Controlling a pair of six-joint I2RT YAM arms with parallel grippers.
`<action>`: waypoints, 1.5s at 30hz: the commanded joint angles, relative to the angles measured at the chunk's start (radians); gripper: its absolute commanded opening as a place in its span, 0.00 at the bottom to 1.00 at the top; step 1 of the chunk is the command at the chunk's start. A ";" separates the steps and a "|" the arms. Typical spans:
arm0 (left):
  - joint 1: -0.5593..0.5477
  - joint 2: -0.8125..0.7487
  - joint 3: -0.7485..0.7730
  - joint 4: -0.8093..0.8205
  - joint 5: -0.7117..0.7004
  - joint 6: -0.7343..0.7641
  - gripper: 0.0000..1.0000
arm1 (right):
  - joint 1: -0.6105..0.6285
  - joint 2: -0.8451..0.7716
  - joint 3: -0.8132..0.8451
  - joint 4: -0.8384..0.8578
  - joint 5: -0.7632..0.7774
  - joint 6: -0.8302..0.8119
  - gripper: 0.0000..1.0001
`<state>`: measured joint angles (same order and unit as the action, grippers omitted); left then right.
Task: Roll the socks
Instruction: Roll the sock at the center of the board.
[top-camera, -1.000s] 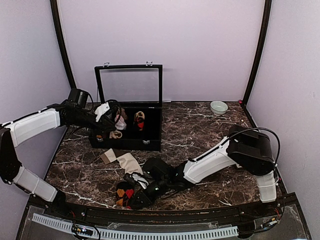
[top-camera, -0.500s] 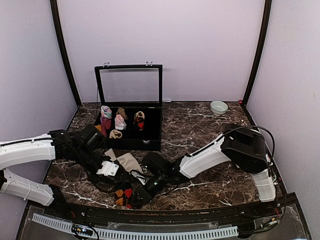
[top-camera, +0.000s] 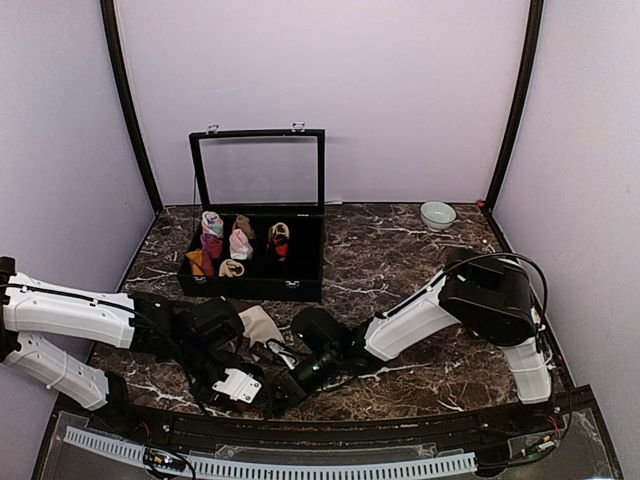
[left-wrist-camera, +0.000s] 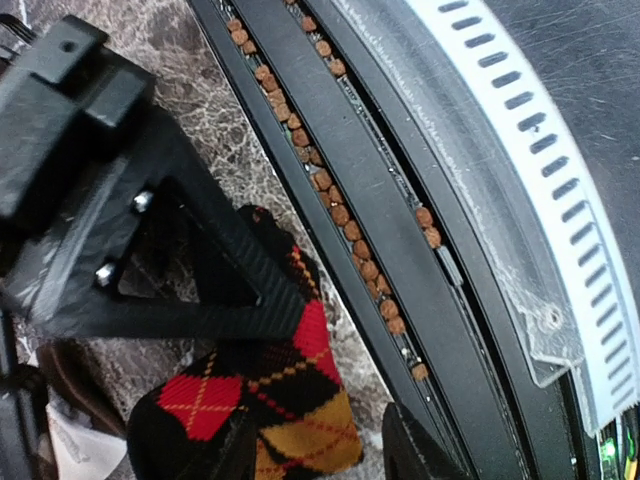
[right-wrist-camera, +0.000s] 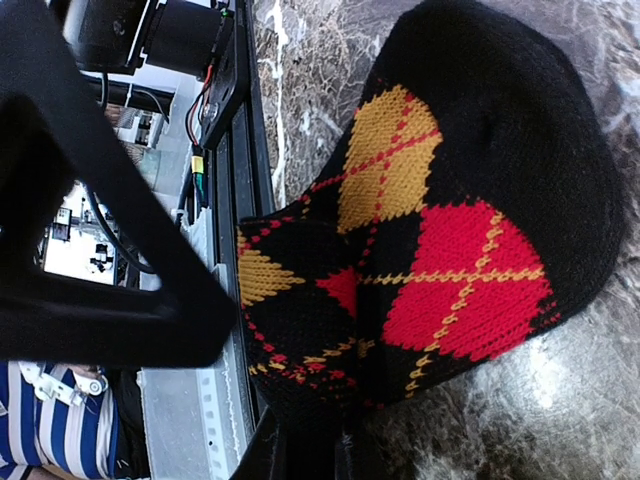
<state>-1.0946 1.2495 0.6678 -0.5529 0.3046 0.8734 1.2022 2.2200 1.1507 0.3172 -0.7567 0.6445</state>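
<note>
The black argyle sock (right-wrist-camera: 450, 230) with red and orange diamonds lies bunched on the marble at the table's front edge. It also shows in the left wrist view (left-wrist-camera: 290, 400). My right gripper (right-wrist-camera: 312, 455) is shut on its edge and sits low by the front edge (top-camera: 290, 385). My left gripper (left-wrist-camera: 320, 455) is open, with one finger on each side of the sock's orange end; it sits just left of the right gripper (top-camera: 240, 385). In the top view the grippers hide the argyle sock. The cream sock (top-camera: 258, 322) lies flat just behind them.
A black box (top-camera: 300, 285) with its lid up stands at the back left and holds several rolled sock bundles. A small bowl (top-camera: 437, 214) sits at the back right. The black front rail with a cable chain (left-wrist-camera: 400, 250) runs right beside the sock.
My left arm has swung from the box down to the front edge and now straddles the argyle sock. My right gripper has kept hold of the sock and stayed in place.
</note>
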 joint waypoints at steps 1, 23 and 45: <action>-0.028 0.048 -0.017 0.110 -0.148 -0.075 0.45 | -0.036 0.178 -0.136 -0.410 0.293 0.040 0.00; -0.034 0.062 0.161 0.021 -0.208 -0.155 0.64 | -0.105 -0.007 -0.134 -0.190 0.239 0.179 0.00; -0.034 0.083 0.111 0.193 -0.408 -0.086 0.64 | -0.135 -0.134 -0.149 0.145 0.128 0.364 0.00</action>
<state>-1.1278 1.3312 0.8066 -0.4072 -0.0566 0.7399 1.0828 2.0995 1.0477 0.3866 -0.6338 0.9344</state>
